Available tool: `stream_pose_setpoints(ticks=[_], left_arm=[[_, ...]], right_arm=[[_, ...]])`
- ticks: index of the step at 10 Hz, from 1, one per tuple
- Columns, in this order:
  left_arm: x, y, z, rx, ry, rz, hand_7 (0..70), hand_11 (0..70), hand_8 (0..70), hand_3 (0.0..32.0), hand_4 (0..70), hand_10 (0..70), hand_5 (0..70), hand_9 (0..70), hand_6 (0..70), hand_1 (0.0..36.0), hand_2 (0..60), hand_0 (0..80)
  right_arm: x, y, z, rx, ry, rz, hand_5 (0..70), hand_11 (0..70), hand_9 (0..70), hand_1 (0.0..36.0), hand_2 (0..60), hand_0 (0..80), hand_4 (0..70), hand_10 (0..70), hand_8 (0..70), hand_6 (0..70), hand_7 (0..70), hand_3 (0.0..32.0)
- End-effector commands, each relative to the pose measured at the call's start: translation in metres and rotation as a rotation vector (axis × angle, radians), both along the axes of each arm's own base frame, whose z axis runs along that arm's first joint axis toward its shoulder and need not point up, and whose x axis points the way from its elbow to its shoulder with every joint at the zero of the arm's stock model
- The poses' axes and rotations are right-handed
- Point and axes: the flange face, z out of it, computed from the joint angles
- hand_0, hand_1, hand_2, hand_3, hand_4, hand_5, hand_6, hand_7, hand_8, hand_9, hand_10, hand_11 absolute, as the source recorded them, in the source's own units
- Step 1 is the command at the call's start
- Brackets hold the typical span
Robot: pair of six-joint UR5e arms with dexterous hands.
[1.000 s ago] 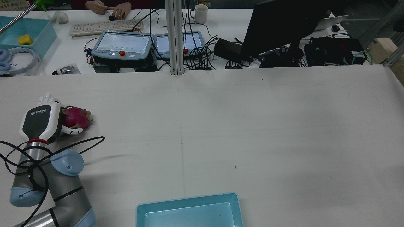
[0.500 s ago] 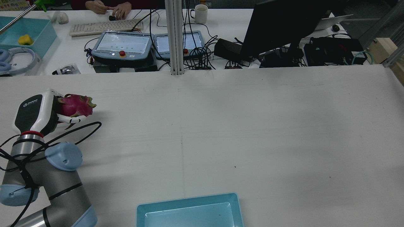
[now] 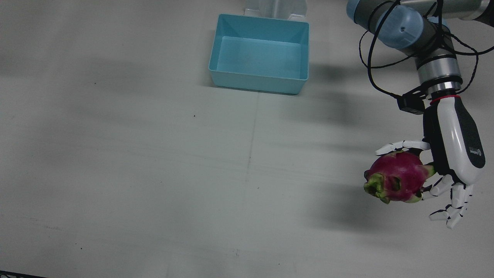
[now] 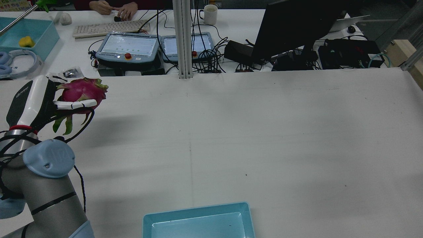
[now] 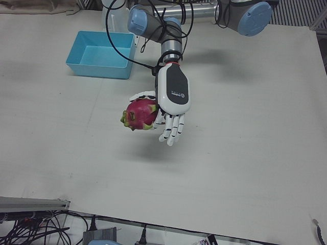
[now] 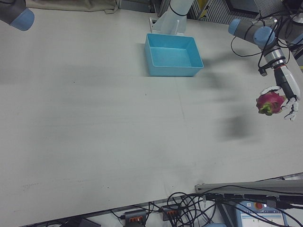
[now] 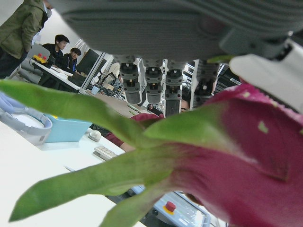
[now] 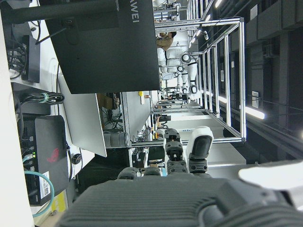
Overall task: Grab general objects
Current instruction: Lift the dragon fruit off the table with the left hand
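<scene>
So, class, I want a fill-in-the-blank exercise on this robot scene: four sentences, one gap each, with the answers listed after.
1. The robot's ______ hand holds the dragon fruit.
2. The fruit is held ______ the table, with its shadow on the surface below it.
3. The bin near the arms' pedestals is coloured ______.
4. Inside, the bin is ______.

Missing words: left; above; blue; empty

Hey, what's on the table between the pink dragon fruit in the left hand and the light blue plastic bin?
Nothing. In the front view, the white table between the pink dragon fruit, held in the left hand, and the light blue plastic bin is bare except for shadows.
</scene>
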Motion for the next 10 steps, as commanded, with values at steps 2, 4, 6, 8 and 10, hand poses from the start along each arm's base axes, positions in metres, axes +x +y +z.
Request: stream_pose_setpoints(ticks=[2,4,6,8,10], left_arm=[[0.017,0.037,-0.035,0.069,0.295,0.062,33.0,20.3,16.1,0.0,61.8,14.6,54.5,14.7,18.4,4.9,11.2,45.3],[0.045,0.044,-0.045,0.138,0.437,0.144,29.1,20.8,14.0,0.0,50.7,14.8,52.3,12.7,15.9,4.3,8.0,44.6],[0.068,0.041,-0.051,0.189,0.551,0.253,28.9,25.4,12.8,0.0,45.1,17.6,54.4,15.7,16.0,5.7,5.9,46.2],[0.087,0.044,-0.059,0.233,0.628,0.322,30.8,29.1,13.3,0.0,36.6,20.0,57.3,18.0,17.2,4.1,0.0,46.7],[0.105,0.047,-0.068,0.299,0.731,0.386,32.0,26.8,14.1,0.0,37.6,18.4,59.5,18.4,18.2,3.9,0.0,47.3]], right_arm=[[0.0,0.0,0.0,0.0,0.0,0.0,0.0,0.0,0.0,0.0,0.0,0.0,0.0,0.0,0.0,0.0,0.0,0.0],[0.0,0.0,0.0,0.0,0.0,0.0,0.0,0.0,0.0,0.0,0.0,0.0,0.0,0.0,0.0,0.0,0.0,0.0],[0.0,0.0,0.0,0.0,0.0,0.0,0.0,0.0,0.0,0.0,0.0,0.0,0.0,0.0,0.0,0.0,0.0,0.0],[0.0,0.0,0.0,0.0,0.0,0.0,0.0,0.0,0.0,0.0,0.0,0.0,0.0,0.0,0.0,0.0,0.0,0.0],[0.0,0.0,0.0,0.0,0.0,0.001,0.0,0.0,0.0,0.0,0.0,0.0,0.0,0.0,0.0,0.0,0.0,0.0]])
